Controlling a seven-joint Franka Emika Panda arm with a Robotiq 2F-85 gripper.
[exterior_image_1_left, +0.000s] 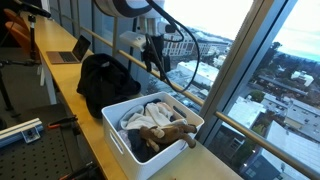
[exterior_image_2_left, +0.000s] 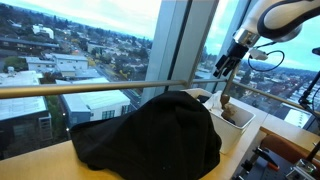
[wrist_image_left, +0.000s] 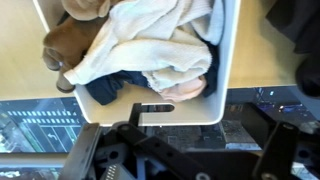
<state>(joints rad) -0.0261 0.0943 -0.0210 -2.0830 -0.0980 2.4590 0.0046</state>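
A white plastic bin (exterior_image_1_left: 118, 133) stands on the wooden counter, filled with clothes. In the wrist view a cream garment (wrist_image_left: 150, 45) lies on top, with a dark blue one (wrist_image_left: 115, 90) and a pink one (wrist_image_left: 185, 90) beneath it. A brown plush toy (exterior_image_1_left: 165, 135) lies at one end of the bin (wrist_image_left: 228, 60). My gripper (exterior_image_1_left: 152, 60) hangs open well above the bin, holding nothing. In the wrist view its dark fingers (wrist_image_left: 100, 155) spread wide at the bottom, over the bin's handle side. In an exterior view the gripper (exterior_image_2_left: 226, 78) sits above the bin (exterior_image_2_left: 215, 103).
A black bag (exterior_image_1_left: 100, 80) lies on the counter right beside the bin and fills the foreground in an exterior view (exterior_image_2_left: 150, 135). A laptop (exterior_image_1_left: 68, 52) sits farther along the counter. Tall windows (exterior_image_1_left: 240, 60) with a railing run along the counter's far edge.
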